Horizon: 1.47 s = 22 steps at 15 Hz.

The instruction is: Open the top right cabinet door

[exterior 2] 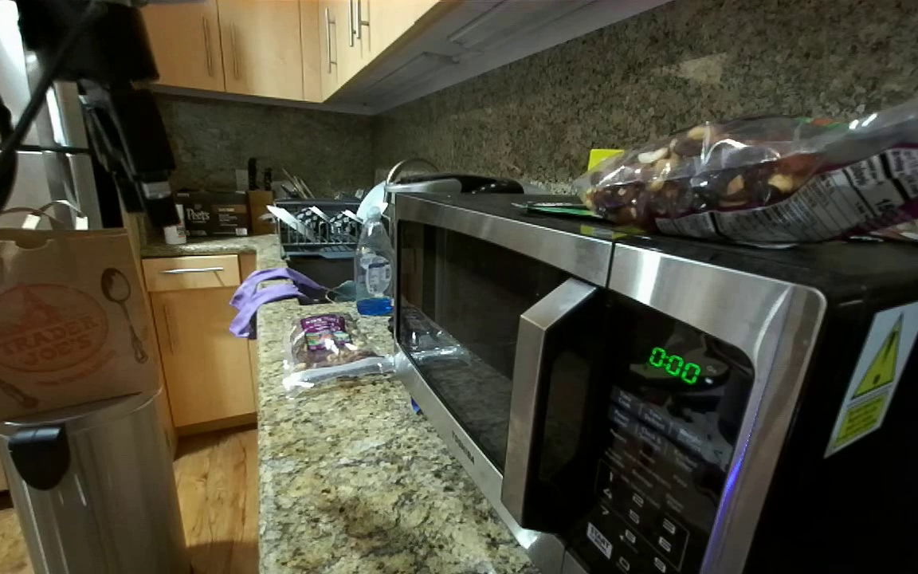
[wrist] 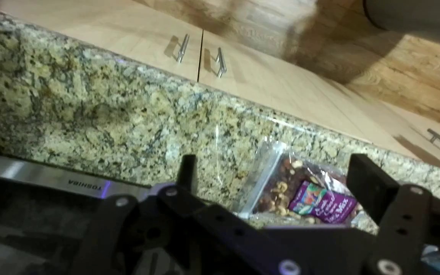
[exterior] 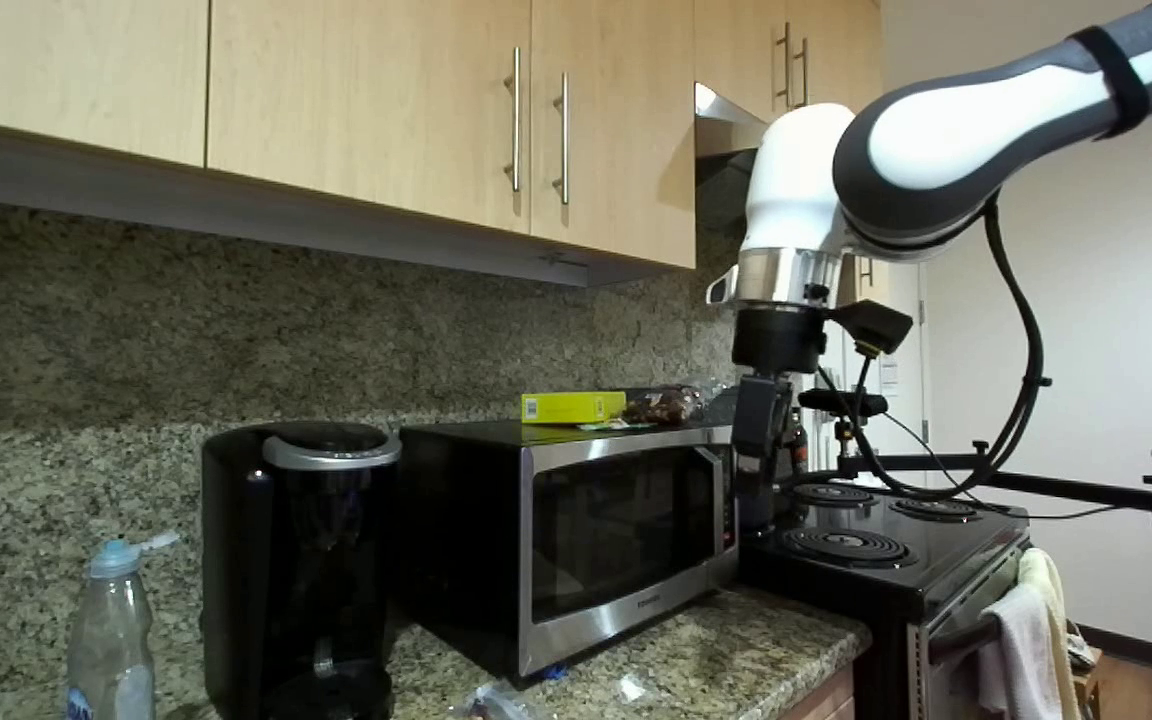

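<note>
The top right cabinet door is a tall, narrow light beige panel in an exterior view. It is shut, flush beside a wider matching door. Its slim vertical metal handle runs along its left edge. My gripper points down, well below the door and to its right in that view, in front of the microwave's right end. It also shows in an exterior view. In the wrist view my gripper is open, with nothing between its fingers. The door is out of the wrist view.
A microwave stands under the cabinets, with a yellow box and a nut bag on top. A coffee maker and stove flank it. Another nut bag lies on the counter. A bin holds a paper bag.
</note>
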Each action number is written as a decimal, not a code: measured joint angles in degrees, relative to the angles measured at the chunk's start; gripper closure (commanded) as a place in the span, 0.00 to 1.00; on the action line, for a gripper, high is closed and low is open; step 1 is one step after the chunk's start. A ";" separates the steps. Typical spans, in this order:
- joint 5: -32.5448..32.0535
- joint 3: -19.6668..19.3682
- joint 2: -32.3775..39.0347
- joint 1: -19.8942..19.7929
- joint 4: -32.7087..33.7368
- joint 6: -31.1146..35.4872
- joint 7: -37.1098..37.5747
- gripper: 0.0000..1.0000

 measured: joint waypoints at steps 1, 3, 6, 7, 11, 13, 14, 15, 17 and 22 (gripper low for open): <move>0.00 -0.01 -0.36 -0.21 0.29 1.87 0.80 0.00; 0.00 -0.01 -1.42 -0.90 0.98 5.18 1.84 0.00; 0.00 -0.01 -3.54 -1.87 1.70 10.20 2.95 0.00; 0.00 0.04 -4.20 -2.26 1.73 12.38 3.48 0.00; -2.54 2.32 -5.46 -5.66 1.74 23.02 7.55 0.00; -5.24 4.85 -5.67 -8.62 1.75 27.82 11.19 0.00; -6.60 6.24 -5.84 -10.29 1.77 29.95 13.10 0.00; -7.90 7.73 -6.08 -12.13 1.80 32.07 15.10 0.00; -10.47 10.81 -6.62 -16.33 2.08 36.09 19.10 0.00; -11.40 14.09 -6.78 -20.34 2.95 38.32 21.52 0.00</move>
